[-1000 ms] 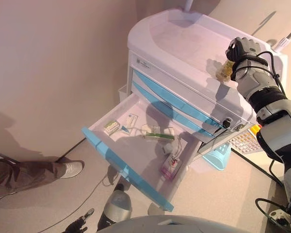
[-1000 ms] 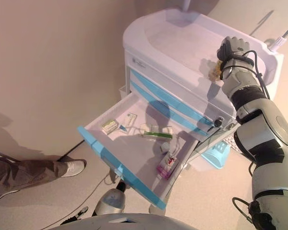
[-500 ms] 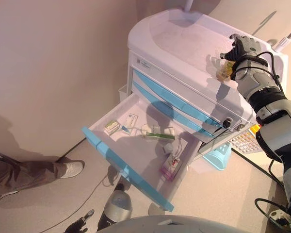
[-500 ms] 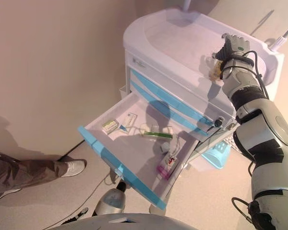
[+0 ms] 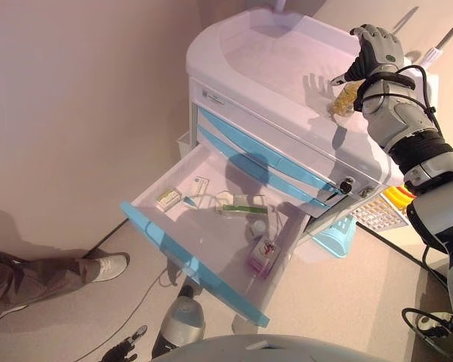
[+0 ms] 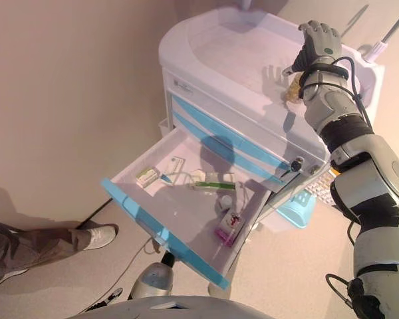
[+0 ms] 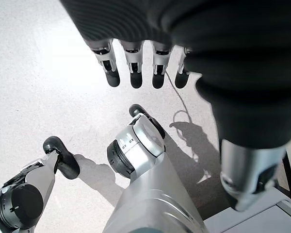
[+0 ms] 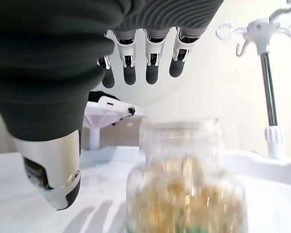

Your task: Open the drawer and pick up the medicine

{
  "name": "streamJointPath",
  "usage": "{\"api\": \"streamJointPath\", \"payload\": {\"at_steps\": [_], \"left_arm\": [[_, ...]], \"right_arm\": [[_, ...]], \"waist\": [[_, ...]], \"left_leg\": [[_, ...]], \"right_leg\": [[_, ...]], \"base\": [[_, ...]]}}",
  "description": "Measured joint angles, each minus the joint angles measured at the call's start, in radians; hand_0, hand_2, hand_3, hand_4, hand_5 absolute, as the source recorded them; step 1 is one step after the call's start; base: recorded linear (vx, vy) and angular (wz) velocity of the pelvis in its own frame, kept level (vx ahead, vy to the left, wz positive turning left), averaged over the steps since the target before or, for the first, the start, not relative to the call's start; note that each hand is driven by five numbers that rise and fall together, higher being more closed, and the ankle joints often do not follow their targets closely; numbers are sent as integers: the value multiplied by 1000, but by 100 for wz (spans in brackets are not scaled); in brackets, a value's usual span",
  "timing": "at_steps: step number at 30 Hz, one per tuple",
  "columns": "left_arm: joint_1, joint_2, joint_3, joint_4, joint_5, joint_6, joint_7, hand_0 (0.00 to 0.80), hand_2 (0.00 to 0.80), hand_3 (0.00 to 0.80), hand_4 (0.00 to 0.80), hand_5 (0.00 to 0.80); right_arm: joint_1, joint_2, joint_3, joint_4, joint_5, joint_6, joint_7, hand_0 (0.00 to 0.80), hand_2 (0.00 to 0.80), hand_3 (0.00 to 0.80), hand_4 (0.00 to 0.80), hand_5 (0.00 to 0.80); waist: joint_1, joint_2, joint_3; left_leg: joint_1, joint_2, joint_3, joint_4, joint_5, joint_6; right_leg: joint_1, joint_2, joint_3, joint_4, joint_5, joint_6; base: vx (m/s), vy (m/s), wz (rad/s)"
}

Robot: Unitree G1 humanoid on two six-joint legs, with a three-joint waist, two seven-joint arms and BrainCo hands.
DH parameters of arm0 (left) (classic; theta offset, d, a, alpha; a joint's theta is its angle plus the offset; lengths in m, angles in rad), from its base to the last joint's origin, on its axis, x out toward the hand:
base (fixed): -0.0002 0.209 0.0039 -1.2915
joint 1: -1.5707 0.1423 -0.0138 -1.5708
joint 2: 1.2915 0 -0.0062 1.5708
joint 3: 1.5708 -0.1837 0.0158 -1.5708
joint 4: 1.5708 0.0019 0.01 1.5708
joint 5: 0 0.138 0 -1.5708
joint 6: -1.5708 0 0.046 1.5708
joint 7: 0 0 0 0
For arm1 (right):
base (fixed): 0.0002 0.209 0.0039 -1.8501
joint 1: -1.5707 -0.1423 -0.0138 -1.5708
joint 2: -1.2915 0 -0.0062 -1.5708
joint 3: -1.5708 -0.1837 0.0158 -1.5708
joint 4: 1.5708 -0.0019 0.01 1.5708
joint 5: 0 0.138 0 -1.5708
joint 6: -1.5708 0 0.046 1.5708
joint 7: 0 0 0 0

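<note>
The medicine is a clear jar of yellow capsules [image 5: 344, 99]; it stands upright on the white cart's top [image 5: 272, 60] near the right edge and fills the right wrist view [image 8: 184, 194]. My right hand [image 5: 374, 47] is just above and behind the jar, fingers [image 8: 153, 68] straight, apart from it and holding nothing. The cart's lowest blue-fronted drawer [image 5: 192, 260] is pulled fully out. It holds a small box [image 5: 167, 198], a green-striped packet [image 5: 245, 205] and a pink packet [image 5: 261, 254]. My left hand [image 7: 135, 63] hangs open and empty over the floor.
A light-blue basket [image 5: 334, 234] and a white tray with yellow items [image 5: 385, 211] hang on the cart's right side. An IV pole [image 8: 266, 73] stands behind the cart. A person's leg and white shoe [image 5: 109, 265] lie on the floor at left.
My right hand was closed round the jar on the cart top; it has opened and lifted off, leaving the jar standing. The camera has shifted a little.
</note>
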Motion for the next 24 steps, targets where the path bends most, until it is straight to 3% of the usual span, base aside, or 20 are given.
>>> {"api": "streamJointPath", "payload": {"at_steps": [17, 24], "left_arm": [[2, -2, 1, -1, 0, 18, 2, 0, 0, 0, 0, 0], [7, -2, 0, -2, 57, -25, 3, 0, 0, 0, 0, 0]], "right_arm": [[-207, -104, 44, -142, 66, 39, -5, 0, 0, 0, 0, 0], [-214, -175, 42, -268, 160, -38, -67, 0, 0, 0, 0, 0]], "waist": [[-47, -11, -9], [-75, -17, -18]], "left_leg": [[18, 16, 36, -17, 0, 0], [26, 19, 51, -22, 0, 0]], "right_leg": [[-12, 1, 37, 1, 3, -3], [-16, 1, 52, 2, 5, -5]], "base": [[-25, -9, -7], [-50, -21, -6]]}}
